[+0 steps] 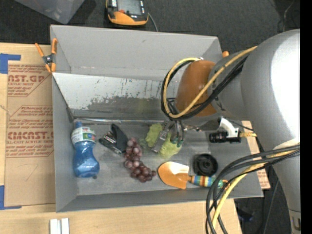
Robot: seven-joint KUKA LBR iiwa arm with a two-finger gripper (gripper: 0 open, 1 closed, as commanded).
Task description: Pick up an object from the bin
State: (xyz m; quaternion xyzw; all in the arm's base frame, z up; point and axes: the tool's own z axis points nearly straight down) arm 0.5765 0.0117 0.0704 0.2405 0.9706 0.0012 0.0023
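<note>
My gripper (170, 134) is low in the middle of the bin, right on a yellow-green soft thing (168, 149) whose other lobe (153, 133) sticks out to the gripper's left. Just below lies an orange scoop with a rainbow-striped handle (175, 174). A bunch of dark purple grapes (135, 162) lies to the left of the green thing. A black round thing (205, 164) sits to the lower right of the gripper.
A blue plastic bottle (84, 151) lies along the bin's left wall, and a black clip-like thing (114, 138) rests between it and the grapes. The arm, with its orange cover and cables, hangs over the bin's right side.
</note>
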